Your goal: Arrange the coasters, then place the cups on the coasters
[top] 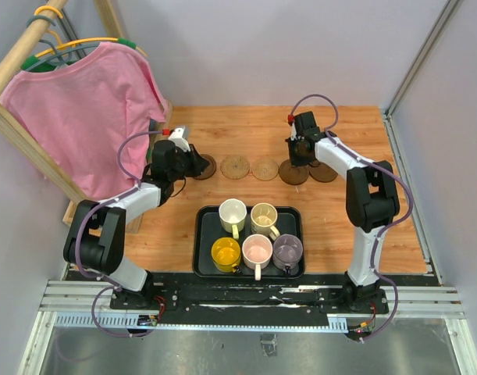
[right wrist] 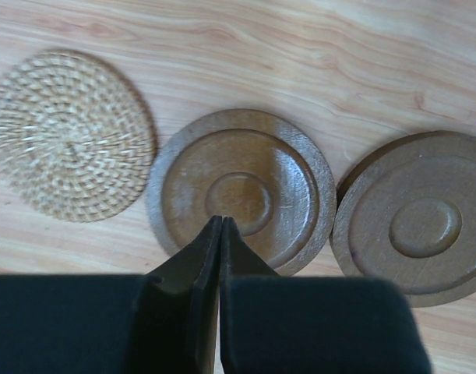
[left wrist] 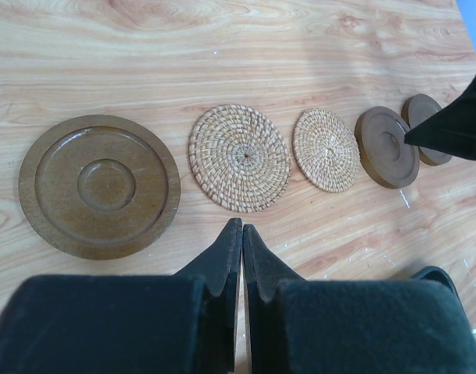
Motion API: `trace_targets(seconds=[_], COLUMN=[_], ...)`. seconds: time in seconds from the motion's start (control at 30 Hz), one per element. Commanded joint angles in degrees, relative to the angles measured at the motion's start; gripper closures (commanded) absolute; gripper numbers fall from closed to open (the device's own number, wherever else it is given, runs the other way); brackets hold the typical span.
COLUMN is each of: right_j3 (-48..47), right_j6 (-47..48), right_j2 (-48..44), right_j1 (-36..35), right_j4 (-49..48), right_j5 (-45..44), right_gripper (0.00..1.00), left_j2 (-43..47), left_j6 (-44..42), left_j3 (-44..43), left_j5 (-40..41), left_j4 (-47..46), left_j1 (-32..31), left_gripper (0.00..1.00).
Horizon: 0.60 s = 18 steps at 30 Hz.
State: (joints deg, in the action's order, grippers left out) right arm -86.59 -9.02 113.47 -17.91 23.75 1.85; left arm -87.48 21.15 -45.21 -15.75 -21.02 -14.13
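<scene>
Wooden table (top: 246, 129) fills a grey-walled booth. Pink shirt (top: 82, 109) hangs on a wooden rack (top: 12, 66) at 10 o'clock of the table. Black tray (top: 199, 242) sits near the 6 o'clock edge, between the two arm bases.

Left gripper (top: 199, 162) is at 11 o'clock of the tray, at the left end of the coaster row. From above it partly hides the leftmost dark coaster (left wrist: 100, 185). Its fingers are pressed together with nothing in them.

Right gripper (right wrist: 220, 222) is at 1 o'clock of the tray, clamped fully together and empty. Its tips are over the middle of the fourth coaster (right wrist: 241, 191); can't tell if they touch it.

Five coasters (top: 265, 169) lie flat in a row at 12 o'clock of the tray, running 9 to 3: dark, woven, woven, dark, dark. The last two dark ones touch or overlap, can't tell which. The third and fourth also touch or nearly do.

Five cups (top: 257, 250) all stand upright in the tray, none on a coaster. White cup (top: 232, 212) and cream cup (top: 263, 215) are on the 12 o'clock side. Yellow cup (top: 225, 252), pink and purple cup (top: 287, 249) run along the 6 o'clock side.
</scene>
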Motion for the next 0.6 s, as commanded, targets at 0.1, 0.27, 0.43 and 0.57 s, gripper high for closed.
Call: trace_targets(seconds=[0.1,0.27,0.43,0.57], right_j3=[-1.1,-2.3,-3.4,-3.9], right_j6=[-1.3,-1.6,-2.4,-2.9], right_j2=[4.8,7.4,9.3,10.2], right_j1=[2.5,2.9,3.8,5.0], right_j4=[0.7,0.9,1.0,1.5], right_j5=[0.9,1.4,1.2,0.0], right_gripper=[0.99,0.99,0.99,0.99], left_j2=[-1.8,-3.2,-3.9,-3.9], left_j6=[0.7,1.1,1.0,0.7], left_j3=[-0.6,-1.6,-2.5,-2.7], left_j5=[-1.5,-2.0,-2.3,-2.4], left_j4=[-2.7,-2.8,-2.3,-1.8], left_j1=[-0.5,-0.5,-0.5,-0.6], left_gripper=[0.93,0.93,0.93,0.93])
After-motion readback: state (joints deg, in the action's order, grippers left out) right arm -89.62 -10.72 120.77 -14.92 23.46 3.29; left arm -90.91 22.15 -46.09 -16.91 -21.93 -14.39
